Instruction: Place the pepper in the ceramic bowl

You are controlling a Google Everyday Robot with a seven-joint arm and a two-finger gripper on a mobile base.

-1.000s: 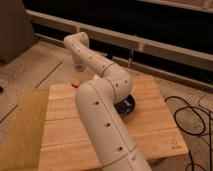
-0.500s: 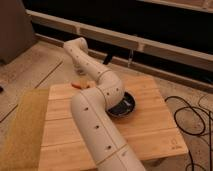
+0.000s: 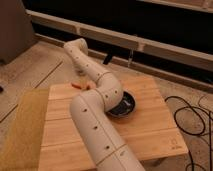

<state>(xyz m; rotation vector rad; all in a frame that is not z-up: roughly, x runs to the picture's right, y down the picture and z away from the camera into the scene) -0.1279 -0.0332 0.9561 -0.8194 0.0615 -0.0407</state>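
Observation:
The pepper (image 3: 78, 86) is a slim red-orange piece lying on the wooden table (image 3: 150, 135) near its far left edge. My gripper (image 3: 81, 76) hangs at the end of the white arm, pointing down just above the pepper, open and holding nothing. The ceramic bowl (image 3: 126, 106) is dark and glossy. It sits near the table's middle, to the right of the pepper, and my arm's elbow (image 3: 107, 92) hides part of it.
A yellow-brown mat (image 3: 22, 125) lies along the table's left side. Black cables (image 3: 195, 115) trail on the floor to the right. A low ledge and a dark wall run behind the table.
The arm has folded further over the table, and the gripper has come down a little toward the pepper. The pepper and the bowl have not moved.

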